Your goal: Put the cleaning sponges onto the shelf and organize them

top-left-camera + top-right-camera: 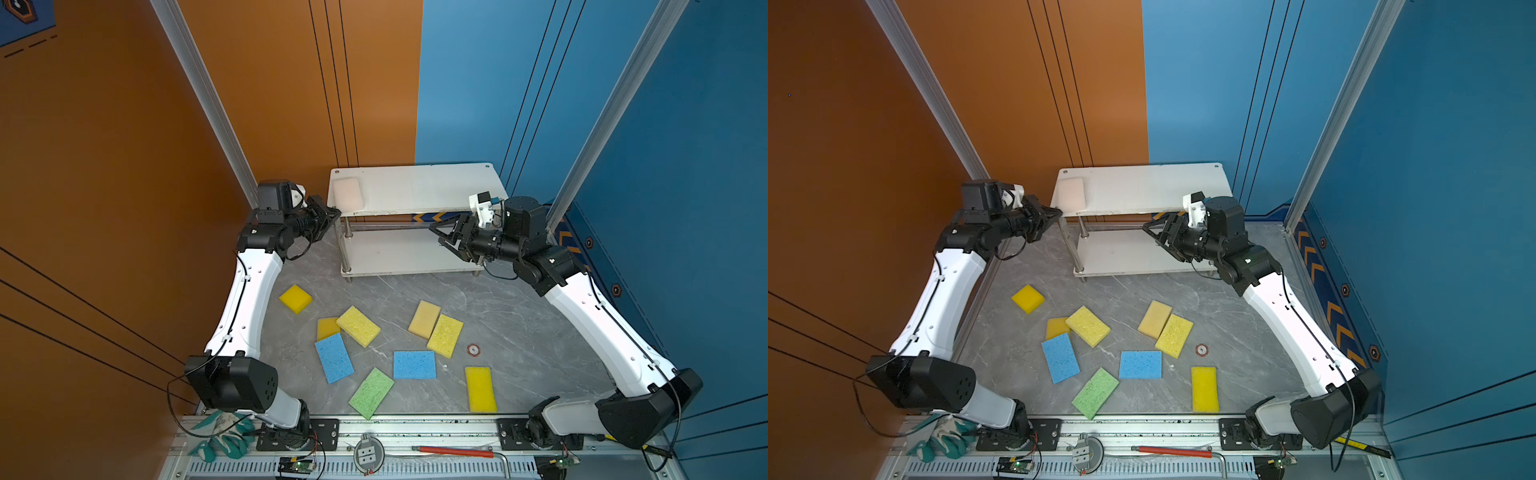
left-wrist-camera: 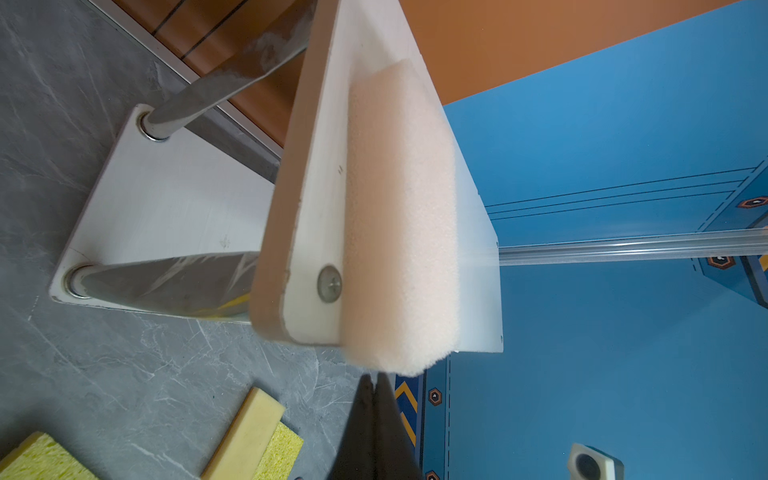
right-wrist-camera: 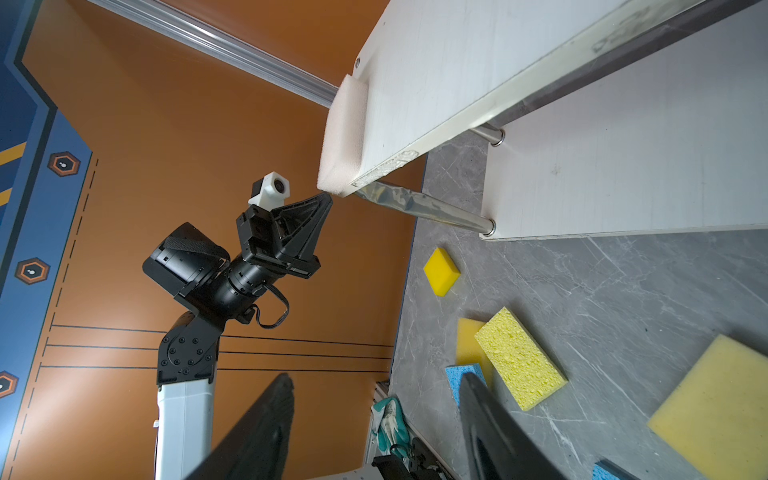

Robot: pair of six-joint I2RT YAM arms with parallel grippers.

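The left tool (image 1: 333, 212) is clenched shut on nothing, its tip level with the front left corner of the shelf's (image 1: 424, 187) upper board. In the right wrist view that tip sits just beside the near corner of the pale sponge (image 1: 348, 193); whether the two touch I cannot tell. This sponge lies flat at the left end of the upper board, in the upper middle of both top views, and in the left wrist view its near corner hangs a little past the board's front edge. That overhang is the likely trouble. A push from the closed tip that lands low or off-centre could twist the soft foam or tip it off the edge, and a harder shove could slide the light rack on the worktop (image 1: 519, 332). The right tool (image 1: 436, 236) stands released and empty at the shelf's right end, in front of the gap between the two boards. A careless lift from there could catch the upper board's front edge. The other nine cleaning sponges lie scattered on the worktop in the lower middle of both top views, well apart from both tools, among them a blue sponge (image 1: 414, 365) and a green sponge (image 1: 371, 393).
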